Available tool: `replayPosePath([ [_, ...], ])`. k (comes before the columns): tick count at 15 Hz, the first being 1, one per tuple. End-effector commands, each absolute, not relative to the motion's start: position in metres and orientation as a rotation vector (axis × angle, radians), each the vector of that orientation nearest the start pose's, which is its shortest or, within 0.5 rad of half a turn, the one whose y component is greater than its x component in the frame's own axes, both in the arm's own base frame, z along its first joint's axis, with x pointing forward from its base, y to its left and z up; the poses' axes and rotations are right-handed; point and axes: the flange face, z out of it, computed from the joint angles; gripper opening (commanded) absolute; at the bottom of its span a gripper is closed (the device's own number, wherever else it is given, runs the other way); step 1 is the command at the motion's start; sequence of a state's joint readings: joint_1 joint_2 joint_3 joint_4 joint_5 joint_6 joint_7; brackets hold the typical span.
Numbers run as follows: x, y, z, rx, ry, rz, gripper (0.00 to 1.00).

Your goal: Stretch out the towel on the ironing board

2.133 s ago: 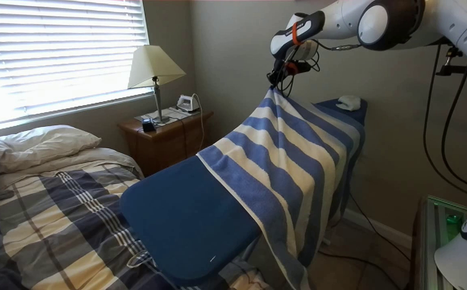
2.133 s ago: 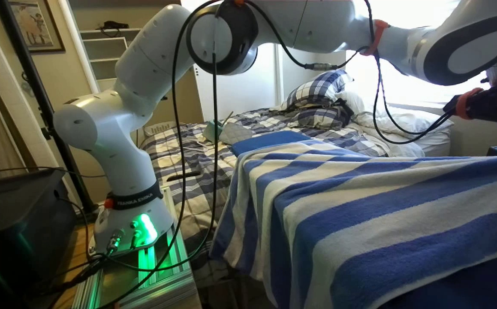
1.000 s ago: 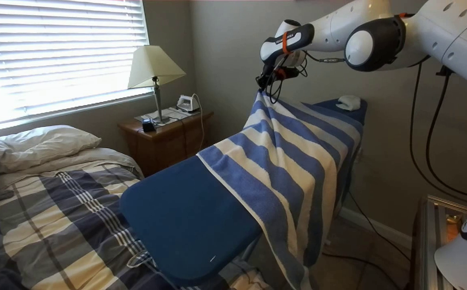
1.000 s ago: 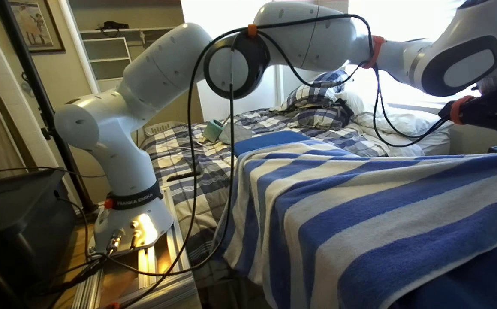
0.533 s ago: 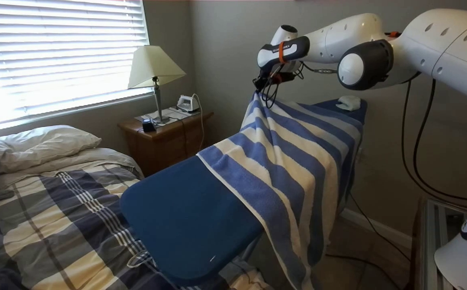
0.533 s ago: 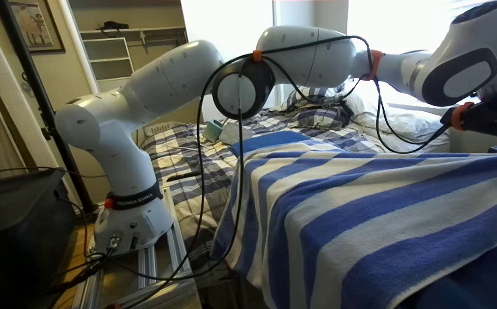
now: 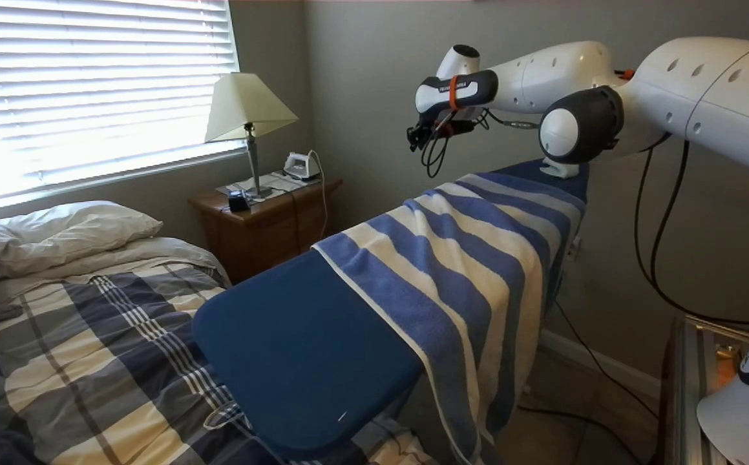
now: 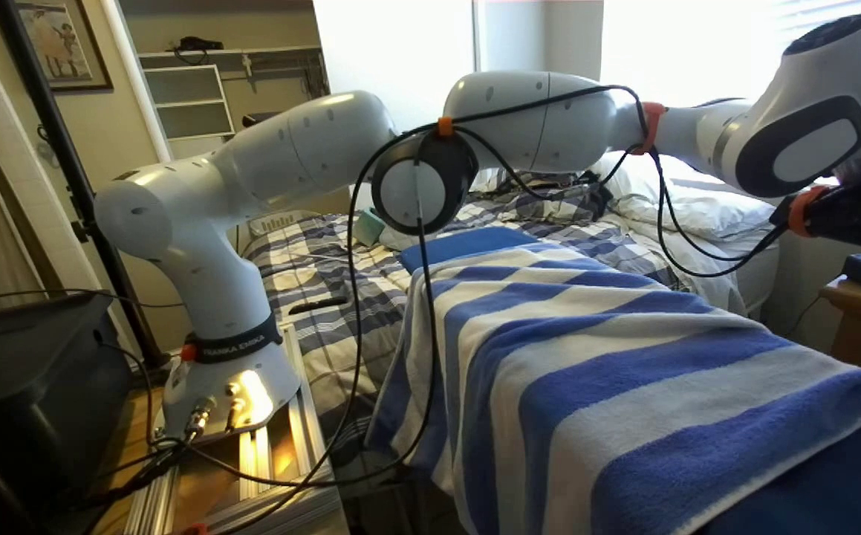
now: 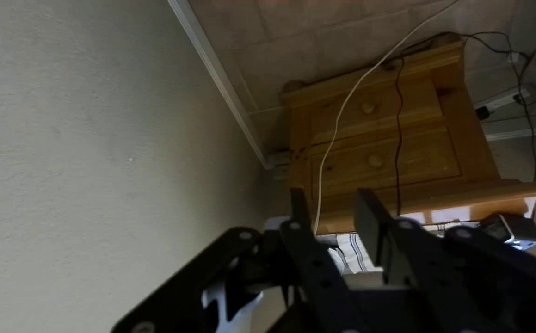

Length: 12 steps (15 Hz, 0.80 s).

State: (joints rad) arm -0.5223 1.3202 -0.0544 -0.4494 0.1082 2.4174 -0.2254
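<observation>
The blue-and-cream striped towel lies across the dark blue ironing board, with soft wrinkles along its middle. One side hangs down over the board's near-robot edge; the board's broad end shows bare. The towel also shows in an exterior view, with board visible beyond it. My gripper is in the air above and beyond the towel's far long edge, apart from it. In the wrist view the gripper has its fingers spread with nothing between them. The towel is out of the wrist view.
A wooden nightstand holds a lamp, an iron and a small dark device. A plaid bed flanks the board. A white item rests on the board's far end, partly behind the arm. A wall is near the gripper.
The gripper held a raised towel corner, moved toward the nightstand and lowered, then opened. The towel has dropped from it onto the board. The arm's elbow has come down.
</observation>
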Motion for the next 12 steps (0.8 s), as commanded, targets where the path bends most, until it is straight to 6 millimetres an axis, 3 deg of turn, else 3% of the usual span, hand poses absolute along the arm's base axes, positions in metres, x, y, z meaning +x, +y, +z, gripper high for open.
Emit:
replayPosePath([
  [1,0.735,-0.432,0.314,-3.182,0.626,-0.953,0.65],
  [6,0.710,-0.445,0.319,-3.191,0.797,-0.546,0.99],
  [8,0.689,-0.463,0.326,-3.127,0.855,-0.413,1.00],
  [12,0.645,-0.505,0.345,-3.029,0.902,-0.308,1.00],
])
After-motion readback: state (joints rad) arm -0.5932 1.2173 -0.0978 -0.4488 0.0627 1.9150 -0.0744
